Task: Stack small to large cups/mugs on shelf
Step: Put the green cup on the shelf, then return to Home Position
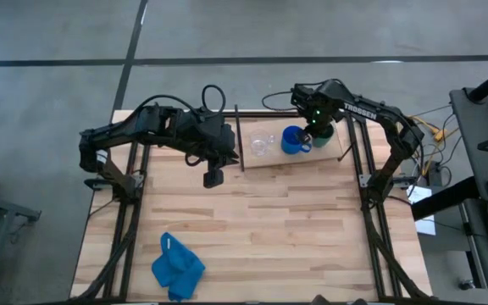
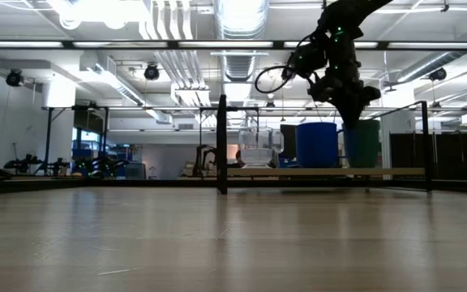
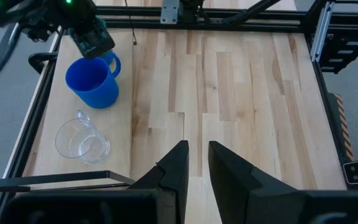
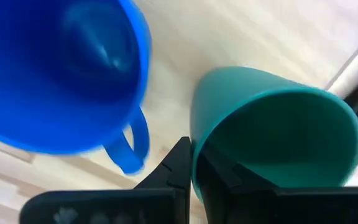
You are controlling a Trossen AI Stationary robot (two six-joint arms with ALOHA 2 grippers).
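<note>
Right gripper (image 4: 194, 163) is clamped on the green cup (image 4: 272, 134) rim, on the shelf (image 1: 299, 158) at the worktop's far edge, beside the blue mug (image 1: 293, 140) and glass cup (image 1: 261, 143). Left gripper (image 3: 197, 163) is held slightly apart, idle.

The mug (image 4: 61, 68) beside the right gripper (image 4: 194, 163) is bright blue. The cup (image 4: 278, 130) at its dark fingers is teal green. The glass cup (image 3: 82, 140) is clear.
</note>
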